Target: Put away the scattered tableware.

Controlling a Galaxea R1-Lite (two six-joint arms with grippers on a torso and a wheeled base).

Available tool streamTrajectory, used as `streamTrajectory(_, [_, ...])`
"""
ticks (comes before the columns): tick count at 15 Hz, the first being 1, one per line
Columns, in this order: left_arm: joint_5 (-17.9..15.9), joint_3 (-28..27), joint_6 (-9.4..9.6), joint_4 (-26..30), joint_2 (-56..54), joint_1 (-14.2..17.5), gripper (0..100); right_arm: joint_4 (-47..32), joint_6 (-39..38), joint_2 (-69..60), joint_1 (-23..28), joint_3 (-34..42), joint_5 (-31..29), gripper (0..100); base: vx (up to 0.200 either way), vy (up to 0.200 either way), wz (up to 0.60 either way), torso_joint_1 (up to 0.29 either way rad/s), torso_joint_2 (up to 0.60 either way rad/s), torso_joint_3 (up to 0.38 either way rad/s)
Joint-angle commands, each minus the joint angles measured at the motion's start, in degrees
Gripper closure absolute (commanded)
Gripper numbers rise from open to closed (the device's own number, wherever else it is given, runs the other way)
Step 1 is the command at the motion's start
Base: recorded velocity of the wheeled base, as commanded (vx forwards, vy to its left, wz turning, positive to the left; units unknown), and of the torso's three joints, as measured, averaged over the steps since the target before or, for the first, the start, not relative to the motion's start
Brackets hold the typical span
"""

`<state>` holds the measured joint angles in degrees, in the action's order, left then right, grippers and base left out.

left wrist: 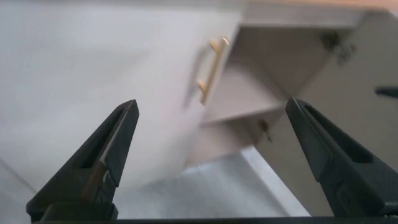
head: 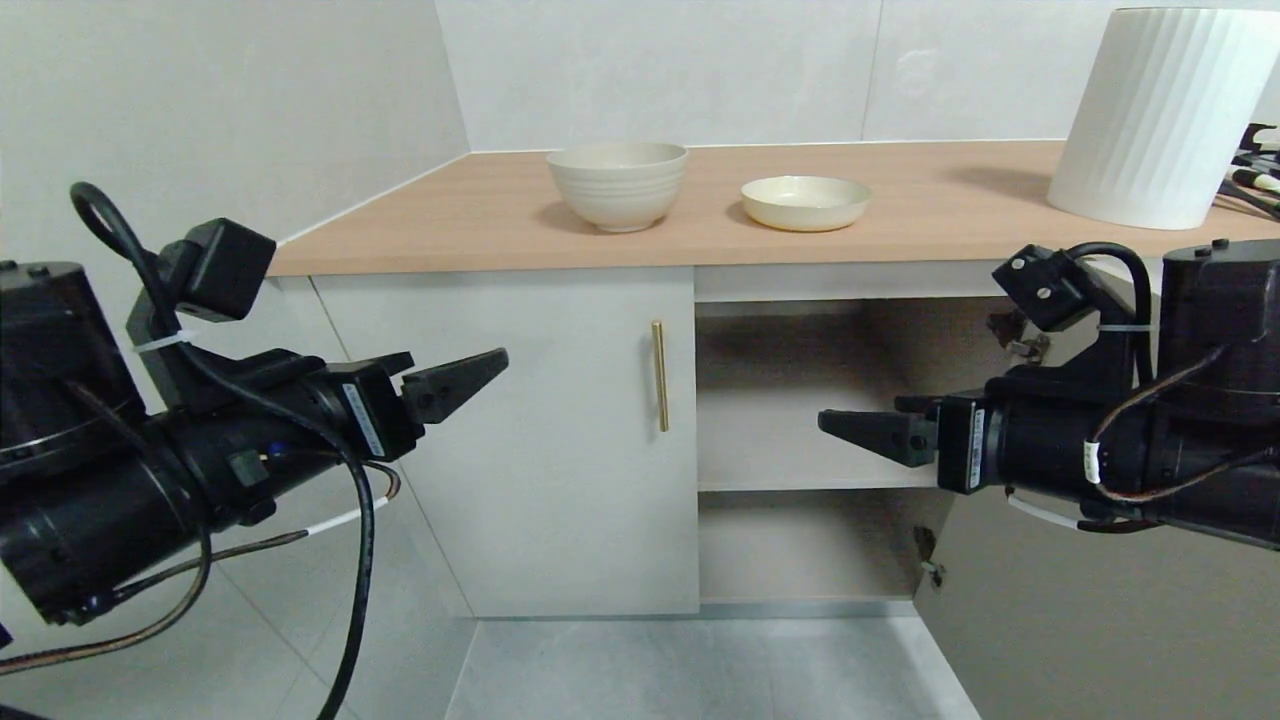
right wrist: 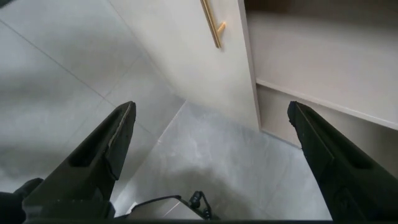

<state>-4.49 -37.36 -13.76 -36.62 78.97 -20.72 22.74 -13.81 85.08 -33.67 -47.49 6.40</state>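
Progress: nothing stowed yet. The cabinet point(head: 550, 450) has one door open, so I judge access ready. Above the cabinet, on the wood-grain counter point(head: 480, 220): deep ribbed cream bowl point(head: 618, 185) and shallow smooth cream dish point(head: 805, 202), apart. In front of the cabinet, my left hand point(left wrist: 211, 106) and right hand point(right wrist: 211, 106) are spread wide, holding nothing

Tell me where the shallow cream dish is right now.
In the head view, the shallow dish sits on the wooden countertop, just right of the deeper bowl and directly above the open cabinet.
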Motion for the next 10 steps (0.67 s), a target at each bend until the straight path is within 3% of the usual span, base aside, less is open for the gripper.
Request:
streamTrajectory(1, [0.1, -0.2, -0.04, 0.1, -1.0, 0.0, 0, -0.1, 0.0, -1.7, 0.0, 0.2, 0.0, 0, 0.0, 0.0, 0.0, 0.0, 0.0, 0.0])
streamTrajectory(3, [0.1, -0.2, 0.05, 0.3, -1.7, 0.0, 0, -0.2, 0.0, -2.4, 0.0, 0.3, 0.0, 0, 0.0, 0.0, 0.0, 0.0, 0.0, 0.0])
streamTrajectory(6, [-0.1, -2.4, 0.76, 9.1, -3.6, 0.0, 0, -1.5, 0.0, -3.5, 0.0, 0.3, 0.0, 0, 0.2, 0.0, 0.0, 0.001, 0.0, 0.004])
streamTrajectory(10, [-0.1, -2.4, 0.76, 9.4, -3.4, 0.0, 0, -2.2, 0.0, -3.5, 0.0, 0.4, -0.2, 0, 0.2, 0.0, 0.0, 0.001, 0.0, 0.004])
